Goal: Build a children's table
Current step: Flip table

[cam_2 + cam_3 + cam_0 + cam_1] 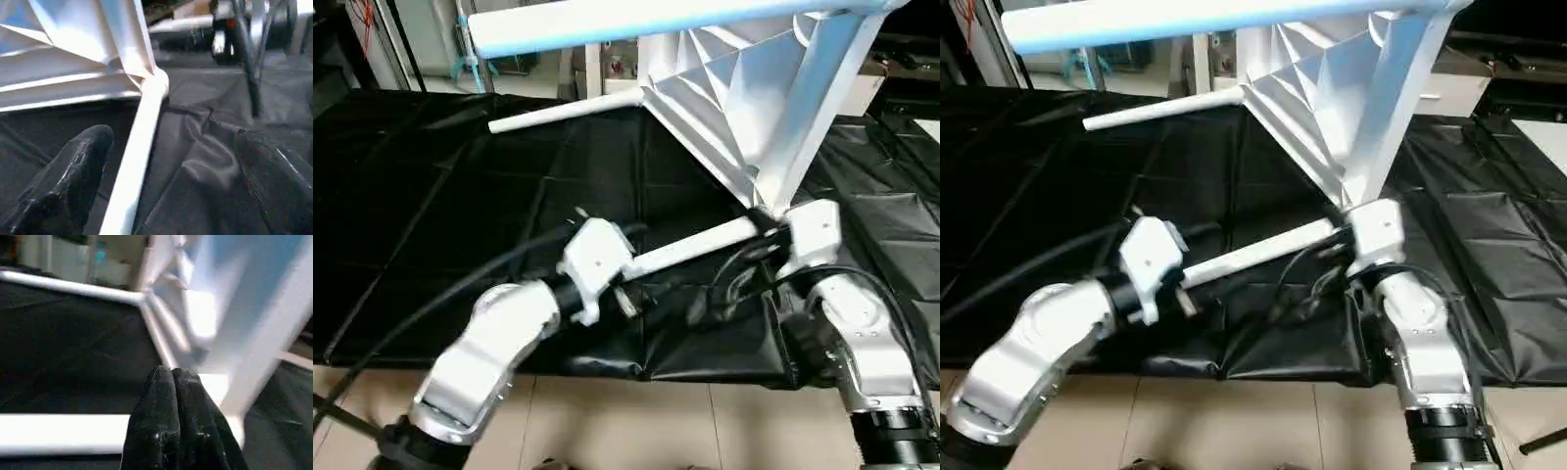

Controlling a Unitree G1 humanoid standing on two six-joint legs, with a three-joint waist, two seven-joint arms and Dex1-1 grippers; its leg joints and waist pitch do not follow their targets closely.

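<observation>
At twelve o'clock the children's table (724, 108) stands tipped on the black sheet (431, 196), stiff yet likely light. Left end effector (161, 161) gapes wide around a leg (690, 247); right end effector (178, 431) is closed, empty. Grasp legs near sockets.

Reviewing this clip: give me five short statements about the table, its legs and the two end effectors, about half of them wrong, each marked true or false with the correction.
1. The table top is tipped up on edge with its ribbed underside facing the camera. True.
2. The right end effector has its fingers pressed together. True.
3. The left end effector is clamped shut with nothing between its fingers. False: it is open, and a white leg runs between its fingers.
4. The table stands on bare wood flooring. False: it is on a black sheet.
5. No leg is fitted yet. False: legs already stick out from the top's corners, such as the far leg.
</observation>
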